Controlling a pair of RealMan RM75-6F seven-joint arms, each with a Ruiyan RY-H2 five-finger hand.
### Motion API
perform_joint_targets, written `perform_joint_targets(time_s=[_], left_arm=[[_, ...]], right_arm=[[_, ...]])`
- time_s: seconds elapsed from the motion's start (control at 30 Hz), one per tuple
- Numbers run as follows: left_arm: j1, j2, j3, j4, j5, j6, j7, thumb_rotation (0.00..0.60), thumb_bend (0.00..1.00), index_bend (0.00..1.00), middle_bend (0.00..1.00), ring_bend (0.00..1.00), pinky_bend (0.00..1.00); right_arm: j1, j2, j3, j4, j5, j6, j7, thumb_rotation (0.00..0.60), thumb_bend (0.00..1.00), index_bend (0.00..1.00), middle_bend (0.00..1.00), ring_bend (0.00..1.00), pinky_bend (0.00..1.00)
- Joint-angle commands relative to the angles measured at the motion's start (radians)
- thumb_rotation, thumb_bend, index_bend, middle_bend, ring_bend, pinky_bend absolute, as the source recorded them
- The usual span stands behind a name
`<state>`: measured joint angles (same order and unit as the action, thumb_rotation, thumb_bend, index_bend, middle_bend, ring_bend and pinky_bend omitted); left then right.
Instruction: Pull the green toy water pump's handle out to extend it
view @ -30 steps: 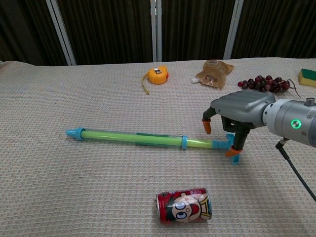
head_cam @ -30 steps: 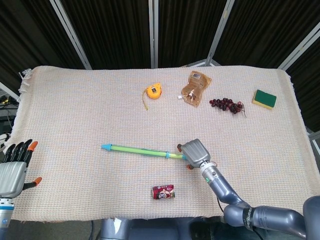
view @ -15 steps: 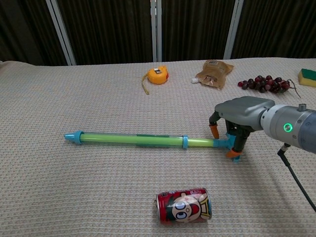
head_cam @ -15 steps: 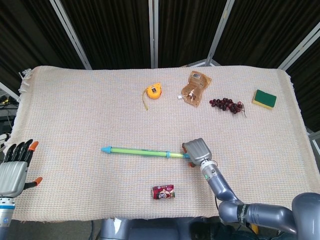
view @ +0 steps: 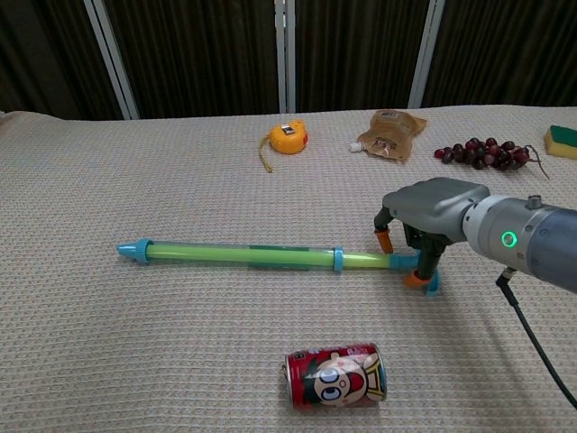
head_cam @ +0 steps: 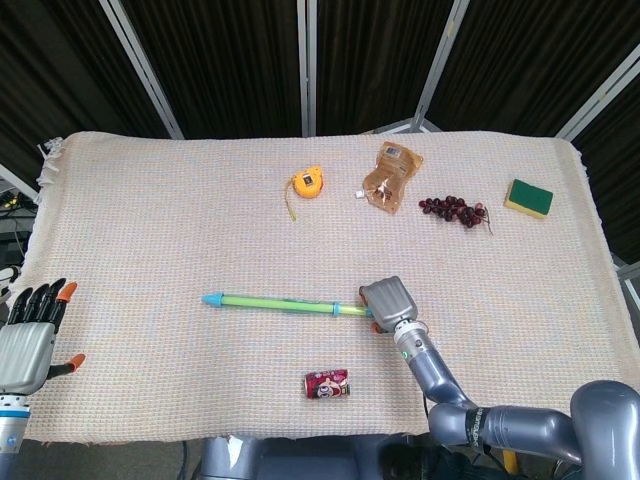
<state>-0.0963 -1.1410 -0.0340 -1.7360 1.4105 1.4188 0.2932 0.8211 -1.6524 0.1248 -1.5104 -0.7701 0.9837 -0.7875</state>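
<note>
The green toy water pump (view: 239,255) lies across the middle of the woven table cloth (head_cam: 150,220), and with the right hand (view: 431,209) arched over its blue handle (view: 422,274) it forms one long bar that blocks a straight pass from front to back there. Just in front of that bar a red drink can (view: 336,376) lies on its side, narrowing the way along the near edge. The far strip holds a yellow tape measure (head_cam: 306,184), a brown pouch (head_cam: 390,177), a bunch of dark grapes (head_cam: 453,210) and a green sponge (head_cam: 528,198), with gaps between them, while bare cloth lies open from the left hand (head_cam: 28,345) at the table's left edge to the pump's tip.
</note>
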Motion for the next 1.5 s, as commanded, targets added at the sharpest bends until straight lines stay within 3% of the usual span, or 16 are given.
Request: perform_joint_targets(time_s=[0.03,0.5,0.57,0.63,0.67,0.77,0.97,1.03,1.17,1.5], left_arm=[[-0.002,0.0,0.0,0.001,-0.002,-0.002,-0.002,0.6,0.0,0.0,0.0,0.0,0.0],[-0.027,-0.02,-0.01,0.024,-0.025,-0.035,0.016,0.6,0.0,0.0,0.0,0.0,0.0],[-0.036,-0.028,-0.016,0.03,-0.03,-0.043,0.02,0.6,0.0,0.0,0.07,0.04,0.02],[-0.049,-0.04,-0.025,0.04,-0.028,-0.051,0.018,0.6,0.0,0.01,0.22,0.19,0.14],[-0.056,-0.046,-0.028,0.046,-0.025,-0.055,0.015,0.6,0.0,0.03,0.33,0.3,0.24],[-0.094,-0.08,-0.042,0.083,-0.007,-0.088,-0.004,0.6,0.0,0.11,0.53,0.5,0.51],[-0.199,-0.178,-0.063,0.187,0.015,-0.21,-0.056,0.6,0.0,0.26,0.78,0.76,0.93],[-0.231,-0.219,-0.072,0.226,0.02,-0.24,-0.07,0.6,0.0,0.3,0.83,0.81,0.99],[-0.288,-0.284,-0.088,0.266,-0.013,-0.321,-0.082,0.6,0.0,0.37,0.88,0.85,1.0],[-0.404,-0.398,-0.131,0.29,-0.14,-0.49,-0.129,0.6,0.0,0.38,0.88,0.85,1.0]], right_arm=[[0.004,-0.011,-0.007,0.009,-0.001,0.007,-0.004,0.6,0.17,0.5,1.0,1.0,1.0],[0.014,-0.01,-0.01,-0.01,0.014,0.017,-0.007,0.6,0.45,0.68,1.0,1.0,1.0],[0.015,-0.009,-0.01,-0.019,0.021,0.022,-0.01,0.6,0.47,0.69,1.0,1.0,1.0],[0.016,-0.008,-0.009,-0.027,0.028,0.027,-0.014,0.6,0.47,0.7,1.0,1.0,1.0],[0.017,-0.007,-0.009,-0.03,0.031,0.029,-0.017,0.6,0.47,0.7,1.0,1.0,1.0],[0.019,-0.006,-0.008,-0.038,0.041,0.036,-0.026,0.6,0.47,0.71,1.0,1.0,1.0],[0.022,-0.006,-0.004,-0.047,0.053,0.055,-0.034,0.6,0.47,0.72,1.0,1.0,1.0],[0.024,-0.006,-0.003,-0.047,0.058,0.059,-0.036,0.6,0.47,0.72,1.0,1.0,1.0],[0.026,-0.007,-0.002,-0.042,0.07,0.06,-0.037,0.6,0.47,0.72,1.0,1.0,1.0],[0.033,-0.001,0.002,-0.049,0.093,0.067,-0.039,0.6,0.48,0.72,1.0,1.0,1.0]])
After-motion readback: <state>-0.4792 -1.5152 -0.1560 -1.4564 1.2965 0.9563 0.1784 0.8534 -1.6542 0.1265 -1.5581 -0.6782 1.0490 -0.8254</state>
